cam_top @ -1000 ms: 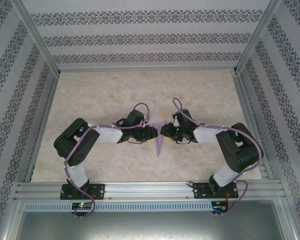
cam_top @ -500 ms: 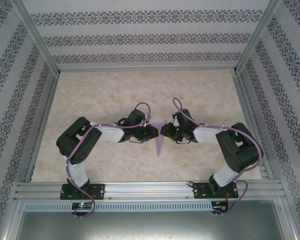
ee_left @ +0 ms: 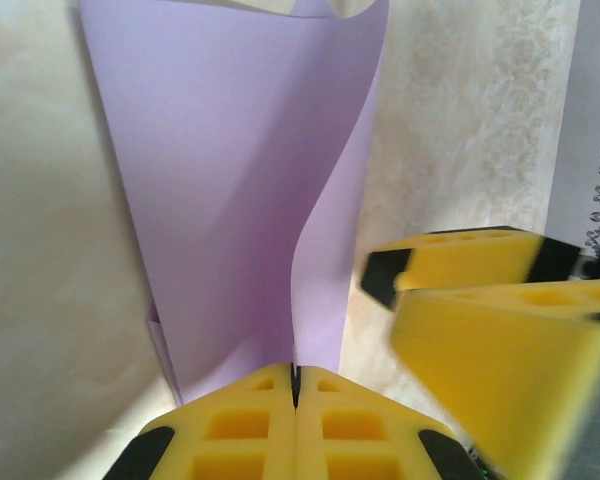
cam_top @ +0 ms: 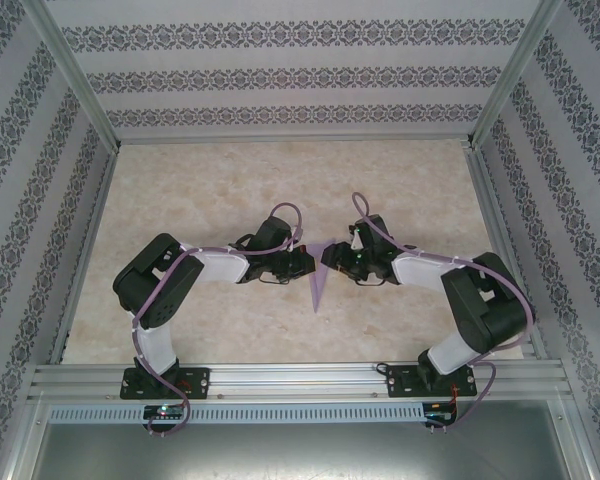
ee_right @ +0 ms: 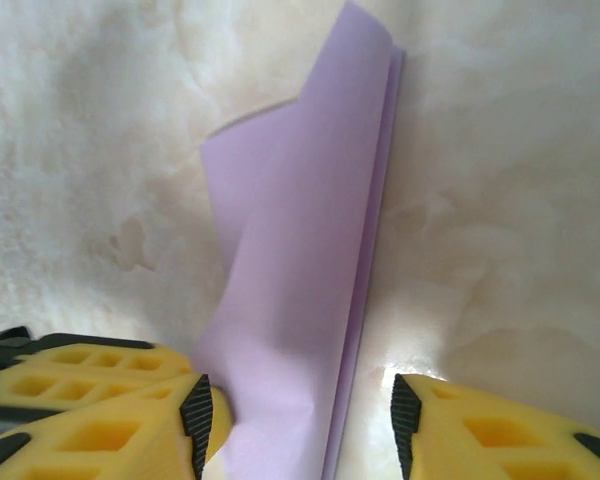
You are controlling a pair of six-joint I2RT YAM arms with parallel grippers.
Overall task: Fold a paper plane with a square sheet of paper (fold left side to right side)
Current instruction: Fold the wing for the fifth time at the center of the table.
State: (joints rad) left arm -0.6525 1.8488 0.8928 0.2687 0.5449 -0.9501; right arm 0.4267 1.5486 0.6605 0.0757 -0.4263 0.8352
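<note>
Right arm's elbow has swung out to the right over the last second, and its claw has widened. The right gripper (cam_top: pixel 329 259) is now released, pads apart with the paper plane (cam_top: pixel 318 282) between them. The left gripper (cam_top: pixel 307 263) has clenched, its pads pinching the edge of a fold of the plane. Plane lies mid-table (cam_top: pixel 220 190) between both claws, sharp tip pointing near.
</note>
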